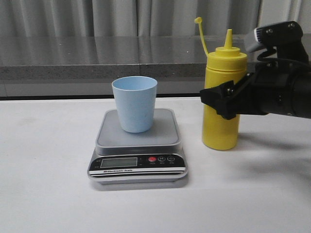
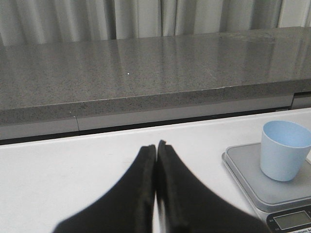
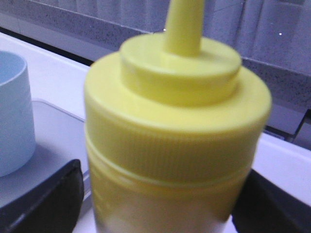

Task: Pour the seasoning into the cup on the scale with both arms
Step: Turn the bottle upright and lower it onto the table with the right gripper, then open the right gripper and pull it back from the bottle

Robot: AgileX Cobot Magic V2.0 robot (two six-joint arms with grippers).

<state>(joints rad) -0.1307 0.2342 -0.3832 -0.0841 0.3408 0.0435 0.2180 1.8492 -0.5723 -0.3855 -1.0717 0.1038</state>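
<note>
The yellow seasoning bottle (image 1: 224, 68) stands upright on the table, right of the scale, its cap strap sticking up. The light-blue cup (image 1: 134, 104) stands on the silver scale (image 1: 165, 131). My right gripper (image 1: 224, 101) comes in from the right at the bottle's mid-height, one finger on each side of it. In the right wrist view the bottle (image 3: 177, 126) fills the space between the fingers (image 3: 43, 199), with a thin gap on the cup side. My left gripper (image 2: 156, 148) is shut and empty, high over the table, to the left of the scale (image 2: 252, 179) and cup (image 2: 284, 150).
A grey stone ledge (image 1: 97, 58) runs along the table's back edge, with curtains behind it. The scale's black front panel (image 1: 138, 162) faces the robot. White tabletop lies in front and to the left of the scale.
</note>
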